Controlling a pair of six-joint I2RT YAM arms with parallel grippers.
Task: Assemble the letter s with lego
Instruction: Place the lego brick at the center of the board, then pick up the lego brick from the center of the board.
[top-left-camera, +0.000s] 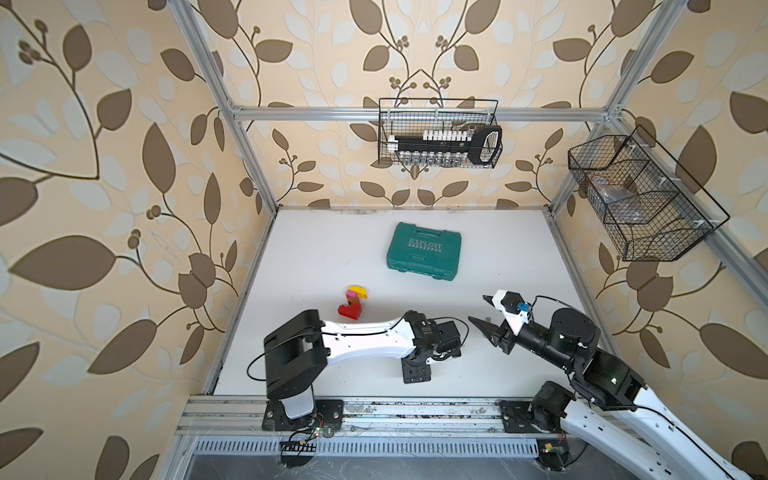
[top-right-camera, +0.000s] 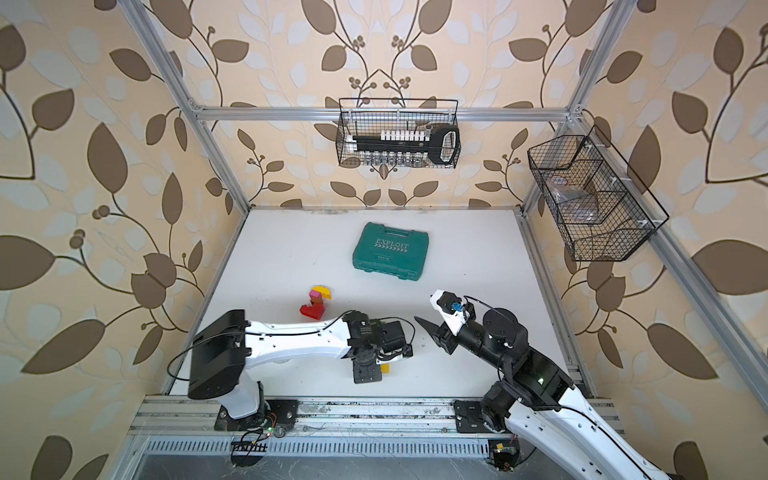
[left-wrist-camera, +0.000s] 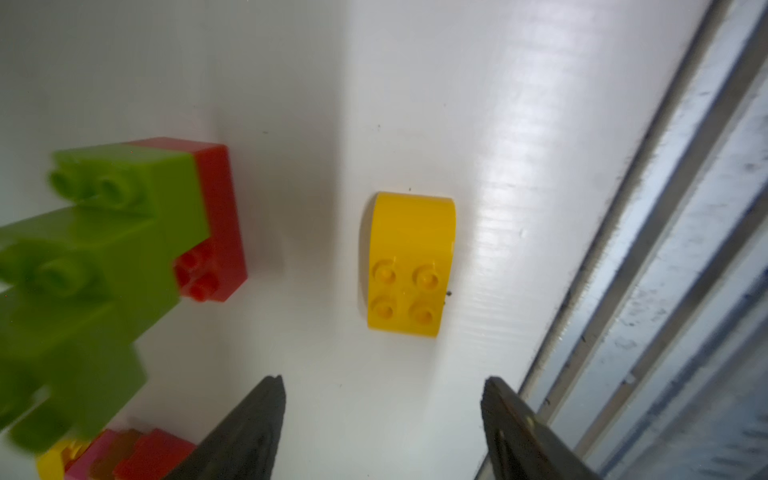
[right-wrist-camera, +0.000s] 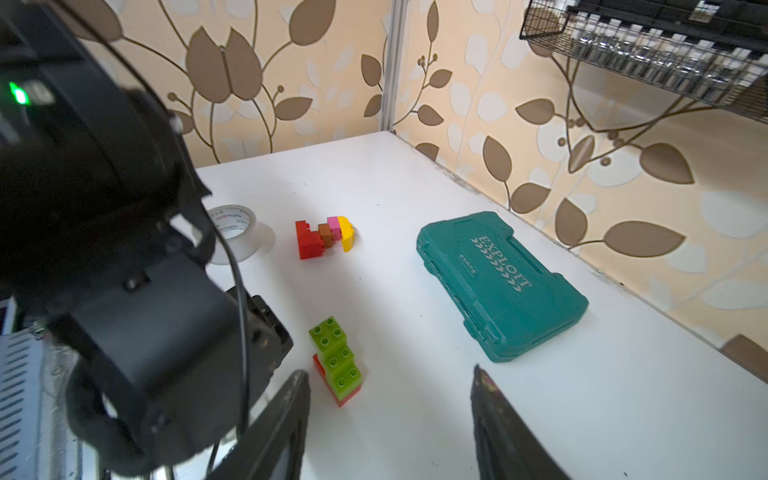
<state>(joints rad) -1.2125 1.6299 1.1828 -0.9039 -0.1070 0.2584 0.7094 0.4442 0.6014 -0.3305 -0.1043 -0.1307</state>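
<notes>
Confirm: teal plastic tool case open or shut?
Shut. The teal plastic tool case lies flat on the white table, lid closed, EXPLOIT lettering up.

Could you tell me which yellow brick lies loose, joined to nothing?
The yellow brick by the left gripper; the other yellow brick joins a pink brick.

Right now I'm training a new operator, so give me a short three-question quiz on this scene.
1. True or false: the left gripper holds the loose yellow brick.
2. Which colour tops the stack nearest the right gripper? A green, B pink, C brown.
3. Fill in: the teal case reads ____.
Key: 1 false, the brick lies free on the table; 2 A; 3 EXPLOIT.
</notes>
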